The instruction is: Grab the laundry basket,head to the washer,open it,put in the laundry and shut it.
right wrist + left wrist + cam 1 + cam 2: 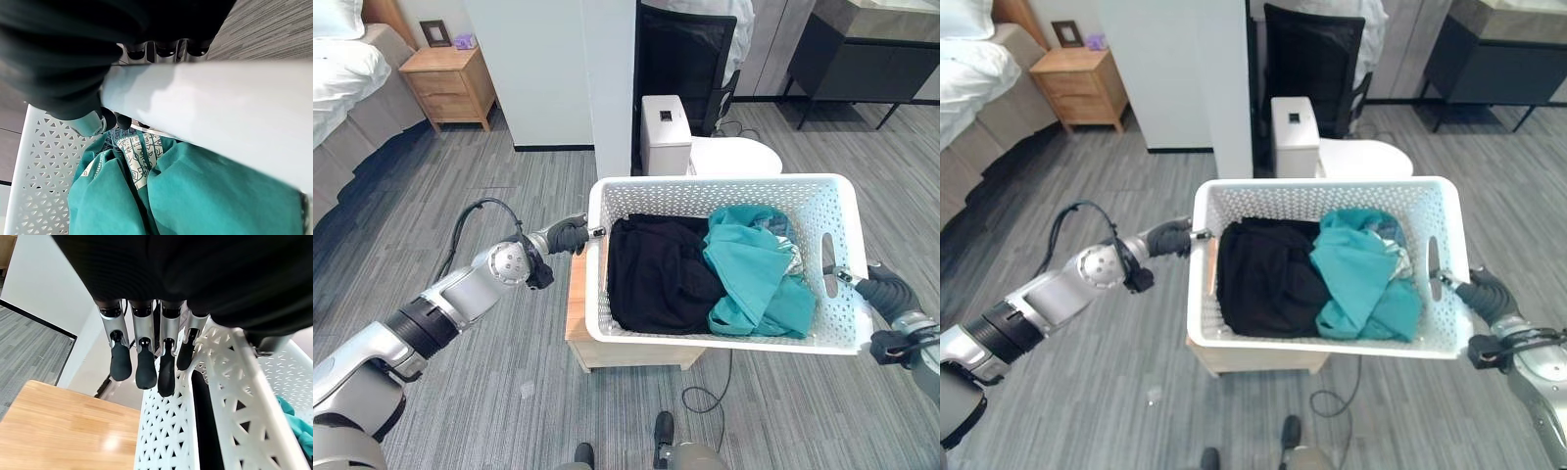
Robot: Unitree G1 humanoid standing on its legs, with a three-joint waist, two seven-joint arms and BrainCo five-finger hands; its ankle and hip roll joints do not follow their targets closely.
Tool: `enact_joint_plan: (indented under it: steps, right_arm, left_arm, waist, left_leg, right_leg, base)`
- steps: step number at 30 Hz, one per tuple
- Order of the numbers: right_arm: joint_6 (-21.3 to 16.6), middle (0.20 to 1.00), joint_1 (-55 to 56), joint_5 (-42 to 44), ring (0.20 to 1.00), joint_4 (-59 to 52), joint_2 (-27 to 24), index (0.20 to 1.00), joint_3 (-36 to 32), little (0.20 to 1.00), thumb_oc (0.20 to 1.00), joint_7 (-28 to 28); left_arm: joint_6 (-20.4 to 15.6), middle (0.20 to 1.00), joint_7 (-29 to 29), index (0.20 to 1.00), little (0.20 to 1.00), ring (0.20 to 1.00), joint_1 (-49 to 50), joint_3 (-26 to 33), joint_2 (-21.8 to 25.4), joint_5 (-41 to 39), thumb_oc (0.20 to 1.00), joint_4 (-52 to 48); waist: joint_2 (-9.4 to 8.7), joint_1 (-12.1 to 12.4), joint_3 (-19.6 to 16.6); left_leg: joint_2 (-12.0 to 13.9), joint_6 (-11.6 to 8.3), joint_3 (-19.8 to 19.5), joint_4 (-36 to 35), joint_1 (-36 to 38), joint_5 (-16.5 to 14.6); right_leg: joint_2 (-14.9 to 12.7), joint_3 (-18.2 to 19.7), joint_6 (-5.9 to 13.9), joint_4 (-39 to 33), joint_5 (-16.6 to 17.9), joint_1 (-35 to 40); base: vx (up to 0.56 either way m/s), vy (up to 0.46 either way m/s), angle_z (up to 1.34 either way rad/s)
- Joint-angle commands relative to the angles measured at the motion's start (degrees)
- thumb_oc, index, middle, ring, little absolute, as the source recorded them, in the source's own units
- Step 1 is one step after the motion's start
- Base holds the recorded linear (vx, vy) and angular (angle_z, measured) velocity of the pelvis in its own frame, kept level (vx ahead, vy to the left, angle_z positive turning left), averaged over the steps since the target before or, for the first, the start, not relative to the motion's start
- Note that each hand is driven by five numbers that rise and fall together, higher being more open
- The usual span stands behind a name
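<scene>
The white perforated laundry basket [720, 183] is held up over a small wooden table [607, 348], holding a black garment [656, 274] and a teal one [754, 269]. My left hand [568, 235] is at the basket's left rim. In its wrist view the fingers [146, 367] hang down the outer wall [234, 382] while the thumb sits across the rim, pinching it. My right hand [886, 289] is at the right end by the handle slot. There its thumb [83, 115] sits across the rim [220, 112], fingers down the outer wall.
A white pillar [607, 88] stands just behind the basket, with a white box [666, 132] and a black chair [685, 59] beside it. A wooden nightstand [450, 83] and bed [342, 69] are at far left. A dark cabinet [862, 64] is at far right.
</scene>
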Motion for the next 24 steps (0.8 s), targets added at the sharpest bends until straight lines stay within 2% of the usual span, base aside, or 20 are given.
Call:
enact_joint_plan:
  steps: [1,4,6,7,8,9,10,13,14,15,16,17,18,19,20,22,24]
  right_arm:
    - [-3.6,0.2,-0.01,7.45,0.2,0.66,-5.58,0.2,-10.87,0.2,0.2,-0.11]
    - [-3.88,0.2,-2.38,7.38,0.2,1.15,-5.63,0.2,-9.75,0.2,0.2,-0.68]
    - [-3.51,0.2,-6.54,7.14,0.2,2.07,-5.01,0.2,-6.68,0.2,0.2,-1.24]
    - [-3.0,0.2,-7.88,6.8,0.2,2.15,-4.69,0.2,-5.86,0.2,0.2,-1.2]
    - [-2.09,0.2,-10.79,5.24,0.2,2.24,-3.91,0.2,-3.76,0.2,0.2,-1.17]
    - [-2.07,0.2,-11.09,5.19,0.2,2.31,-3.92,0.2,-3.49,0.2,0.2,-1.21]
    - [-2.31,0.2,-13.08,4.01,0.2,2.85,-2.87,0.2,-1.89,0.2,0.2,-1.82]
    - [-1.47,0.2,-17.69,1.97,0.2,4.28,0.01,0.2,2.89,0.2,0.2,-1.44]
    - [-1.58,0.2,-18.77,1.1,0.2,4.48,1.4,0.2,4.59,0.2,0.2,-1.63]
    - [-1.08,0.2,-19.4,0.56,0.2,4.27,2.05,0.2,5.2,0.2,0.2,-1.24]
    - [-1.36,0.2,-21.85,-0.48,0.2,4.68,3.26,0.2,7.51,0.2,0.2,-1.01]
    - [-1.28,0.2,-22.63,-0.76,0.2,5.09,4.06,0.2,8.4,0.2,0.2,-0.93]
    - [-1.29,0.2,-22.72,-0.77,0.2,5.12,4.08,0.2,8.46,0.2,0.2,-0.93]
    - [-1.31,0.2,-23.76,-1.55,0.2,5.89,5.58,0.2,9.9,0.2,0.2,-0.99]
    - [-1.53,0.2,-24.45,-1.61,0.2,6.39,6.42,0.2,10.66,0.2,0.2,-1.08]
    - [-1.62,0.2,-24.51,-1.51,0.2,6.52,6.46,0.2,10.51,0.2,0.2,-1.13]
    - [-1.48,0.2,-24.09,-1.79,0.2,6.2,6.54,0.2,10.04,0.2,0.2,-1.38]
  left_arm:
    - [-4.38,0.2,2.17,0.2,0.2,0.2,-7.12,4.3,2.35,-4.16,0.2,7.95]
    - [-4.52,0.2,2.59,0.2,0.2,0.2,-6.54,4.99,1.51,-4.03,0.2,9.18]
    - [-4.98,0.2,3.28,0.2,0.2,0.2,-5.4,6.79,1.51,-4.19,0.2,9.55]
    - [-5.1,0.2,3.3,0.2,0.2,0.2,-4.9,7.82,1.61,-4.25,0.2,9.15]
    - [-5.14,0.2,3.19,0.2,0.2,0.2,-4.47,8.89,1.71,-4.25,0.2,8.38]
    - [-5.16,0.2,3.18,0.2,0.2,0.2,-4.4,9.0,1.81,-4.25,0.2,8.4]
    - [-5.62,0.2,3.59,0.2,0.2,0.2,-4.33,9.31,1.96,-4.46,0.2,8.92]
    - [-5.92,0.2,3.75,0.2,0.2,0.2,-5.63,9.67,2.69,-3.99,0.2,10.08]
    - [-6.18,0.2,4.02,0.2,0.2,0.2,-5.28,10.02,2.65,-3.62,0.2,10.37]
    - [-6.01,0.2,4.02,0.2,0.2,0.2,-4.87,10.64,3.05,-3.33,0.2,9.94]
    - [-5.58,0.2,4.19,0.2,0.2,0.2,-4.81,11.48,3.6,-2.99,0.2,9.38]
    - [-5.35,0.2,4.23,0.2,0.2,0.2,-4.84,11.78,3.87,-3.01,0.2,9.11]
    - [-5.34,0.2,4.23,0.2,0.2,0.2,-4.83,11.81,3.93,-3.01,0.2,9.09]
    - [-4.83,0.2,4.19,0.2,0.2,0.2,-4.98,11.89,3.64,-3.12,0.2,9.05]
    - [-4.68,0.2,3.95,0.2,0.2,0.2,-5.36,11.9,3.31,-3.22,0.2,9.31]
    - [-4.67,0.2,3.94,0.2,0.2,0.2,-5.77,11.75,3.39,-3.11,0.2,9.54]
    - [-4.75,0.2,4.1,0.2,0.2,0.2,-5.21,12.84,2.45,-2.94,0.2,9.33]
  waist:
    - [-1.27,1.29,-3.91]
    - [-1.68,1.64,-2.42]
    - [-1.58,2.58,-1.49]
    - [-1.43,2.68,-1.4]
    - [-0.44,2.16,-0.88]
    - [-0.46,2.5,-0.8]
    - [-0.29,2.93,-0.51]
    - [-0.3,3.77,-0.69]
    - [-0.17,4.47,-0.16]
    - [0.48,5.09,0.22]
    - [1.21,6.04,1.15]
    - [1.33,6.32,1.17]
    - [1.2,6.27,1.15]
    - [1.35,7.3,0.76]
    - [0.79,8.66,-0.37]
    - [0.2,9.56,-1.09]
    - [-0.53,10.46,-1.93]
  left_leg:
    - [3.02,-1.48,-4.48,3.56,-6.07,-0.19]
    - [0.88,-1.59,-10.77,9.61,-8.58,-2.96]
    - [-2.94,-1.04,-18.77,13.51,-8.79,-6.68]
    - [-3.69,-0.7,-20.65,13.92,-7.88,-8.05]
    - [-4.0,0.4,-19.82,13.25,-6.11,-9.65]
    - [-3.88,0.44,-19.33,13.09,-5.87,-9.68]
    - [-4.73,1.13,-17.88,12.37,-5.23,-9.73]
    - [-6.11,3.61,-10.62,10.52,-4.86,-10.86]
    - [-5.96,4.21,-7.66,10.0,-5.17,-10.16]
    - [-5.4,4.78,-5.99,9.66,-5.29,-10.12]
    - [-4.59,5.35,-2.01,9.69,-6.38,-9.03]
    - [-4.31,5.56,-1.04,9.31,-6.58,-8.47]
    - [-4.45,5.59,-1.03,9.22,-6.67,-8.26]
    - [-3.94,6.28,0.66,8.91,-7.37,-7.28]
    - [-3.96,6.49,1.86,8.18,-8.11,-6.42]
    - [-4.27,6.33,2.36,7.8,-8.72,-5.89]
    - [-4.12,5.67,3.44,6.31,-8.89,-5.15]
  right_leg:
    - [-1.57,2.19,4.87,3.81,-10.74,2.05]
    - [-2.57,4.89,5.34,4.24,-9.25,0.19]
    - [-3.02,9.87,5.9,5.69,-7.97,-2.82]
    - [-2.93,11.94,6.23,6.17,-7.47,-3.74]
    - [-3.02,15.88,7.5,7.27,-5.91,-6.15]
    - [-2.87,16.37,7.51,7.37,-5.88,-6.25]
    - [-3.7,18.25,8.99,7.16,-3.51,-8.17]
    - [-4.84,21.16,11.88,3.05,0.68,-11.08]
    - [-5.59,18.87,12.04,3.59,1.32,-12.88]
    - [-6.18,15.0,11.33,4.57,-0.04,-13.02]
    - [-8.57,6.82,10.05,8.69,-2.97,-11.15]
    - [-9.15,5.24,9.38,10.8,-4.07,-10.08]
    - [-9.29,5.29,9.39,10.78,-3.97,-10.21]
    - [-9.7,3.51,8.63,15.64,-6.42,-7.61]
    - [-9.55,2.46,8.54,16.37,-8.65,-4.11]
    - [-9.74,1.59,8.71,14.43,-8.84,-1.57]
    - [-9.71,1.73,9.09,11.6,-7.44,-1.15]
  base:
    - [-0.15,0.064,-0.02]
    - [-0.18,0.123,-0.07]
    - [-0.19,0.23,-0.41]
    - [-0.17,0.417,-1.7]
    - [-0.11,0.325,-2.06]
    - [-0.19,0.407,-2.14]
    - [-0.16,0.283,-1.61]
    - [-0.25,0.301,-1.74]
    - [-0.3,0.189,-2.26]
    - [-0.44,0.18,-3.05]
    - [-0.37,0.121,-2.29]
    - [-0.31,0.091,-2.11]
    - [-0.24,0.039,-1.41]
    - [-0.25,0.0,-1.36]
    - [-0.25,0.0,-1.18]
    - [-0.11,-0.059,-0.53]
    - [-0.1,-0.146,-0.32]
